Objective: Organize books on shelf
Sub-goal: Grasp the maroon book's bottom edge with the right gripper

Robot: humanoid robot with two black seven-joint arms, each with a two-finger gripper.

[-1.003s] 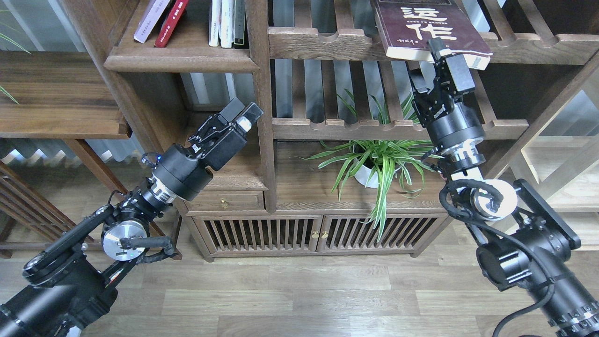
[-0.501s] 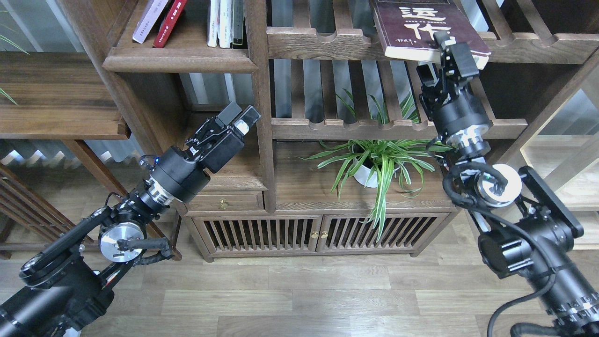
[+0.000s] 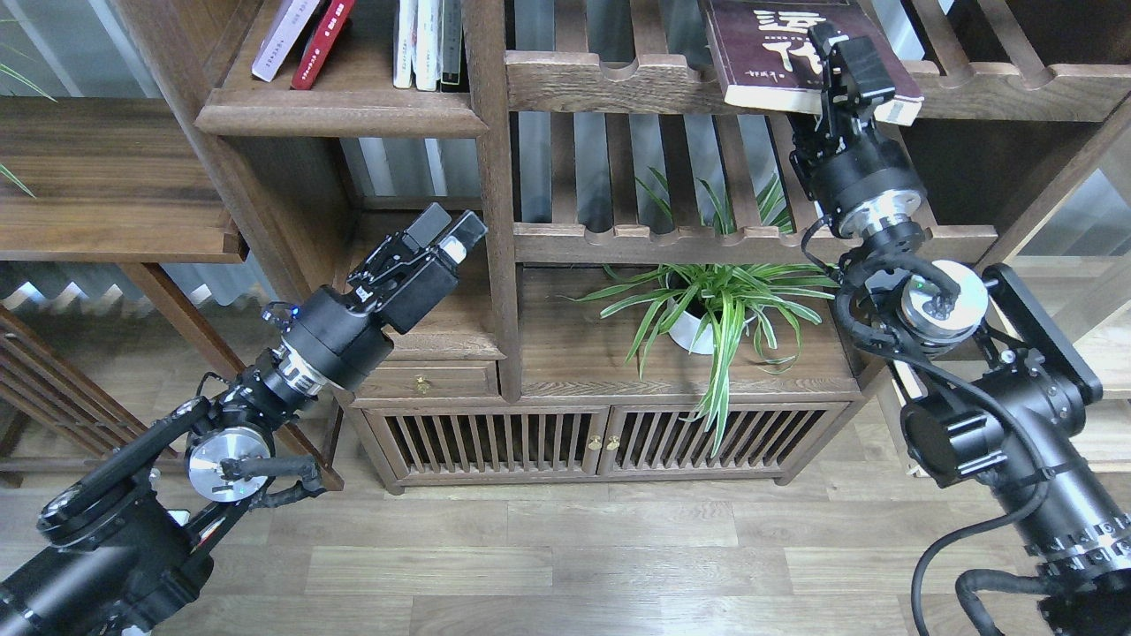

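The maroon book (image 3: 769,53) with big white characters lies flat on the slatted rack (image 3: 610,84) at the top right, its front edge overhanging the rail. My right gripper (image 3: 846,75) reaches up to that edge. One finger lies over the cover and the other is hidden under the book, so it is shut on it. On the solid shelf (image 3: 340,119) at the top left, the pale book (image 3: 283,35) and the red book (image 3: 322,40) lean to the right. My left gripper (image 3: 446,231) hangs below that shelf, beside the bookcase post, shut and holding nothing.
Thin white-spined volumes (image 3: 428,40) stand upright at the shelf's right end. A vertical post (image 3: 495,221) separates the shelf bay from the racks. A potted spider plant (image 3: 716,309) sits on the cabinet top under a second slatted rack (image 3: 618,238).
My right gripper rose and moved in until its finger covered the maroon book's front edge. The book shifted slightly back and up. My left arm barely moved.
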